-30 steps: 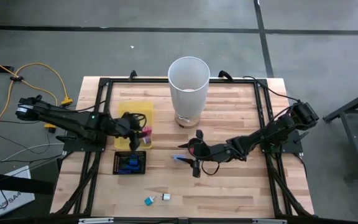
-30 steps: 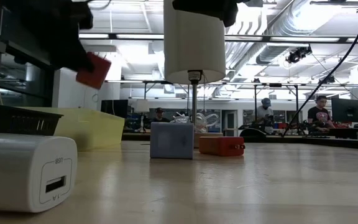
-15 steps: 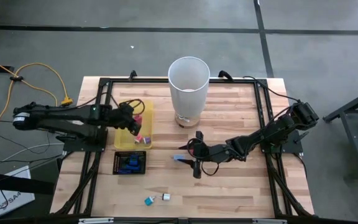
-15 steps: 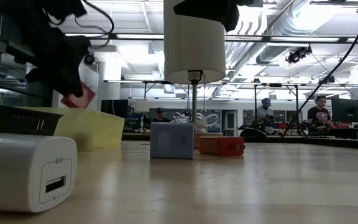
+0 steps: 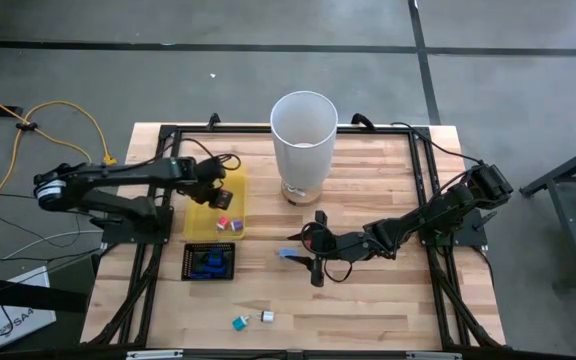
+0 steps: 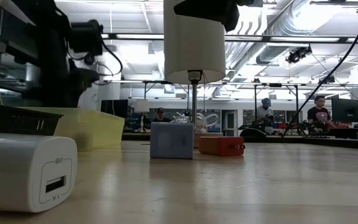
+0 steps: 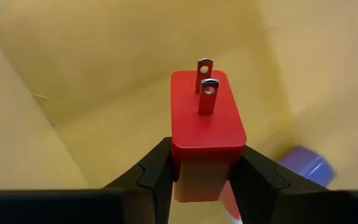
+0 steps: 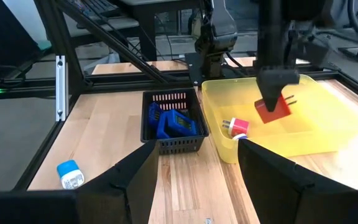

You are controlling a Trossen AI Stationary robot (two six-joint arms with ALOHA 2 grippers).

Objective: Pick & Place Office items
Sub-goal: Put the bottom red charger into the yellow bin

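Note:
My left gripper (image 5: 221,196) hangs over the yellow tray (image 5: 206,214), shut on a red plug charger (image 7: 207,118) with two metal prongs; the charger (image 8: 271,109) also shows in the right wrist view. A red-and-white piece (image 8: 235,127) and a small purple-and-white piece (image 5: 236,226) lie on the tray's floor. Blue pieces (image 5: 208,262) sit in the black mesh tray (image 8: 185,144). My right gripper (image 5: 314,268) is open over the table's middle, next to a light-blue piece (image 5: 287,257), with nothing between its fingers (image 8: 138,177). My left gripper pinches the red charger's body (image 7: 185,157) between its two fingers, on two opposite sides at the end away from the prong face. The fingers point steeply down from above. The charger hangs clear above the tray's floor, its prongs (image 8: 288,99) sticking out sideways.
A tall white lamp (image 5: 304,140) stands at the far middle. A teal piece (image 5: 239,322) and a white piece (image 5: 266,317) lie near the front edge. In the low view a white charger (image 6: 27,171), a pale cube (image 6: 171,140) and an orange-red piece (image 6: 221,145) lie on the wood.
My left gripper has carried the red charger from the yellow tray's near end toward the far edge, has come down into the tray and has rolled about its own line. It has kept hold throughout.

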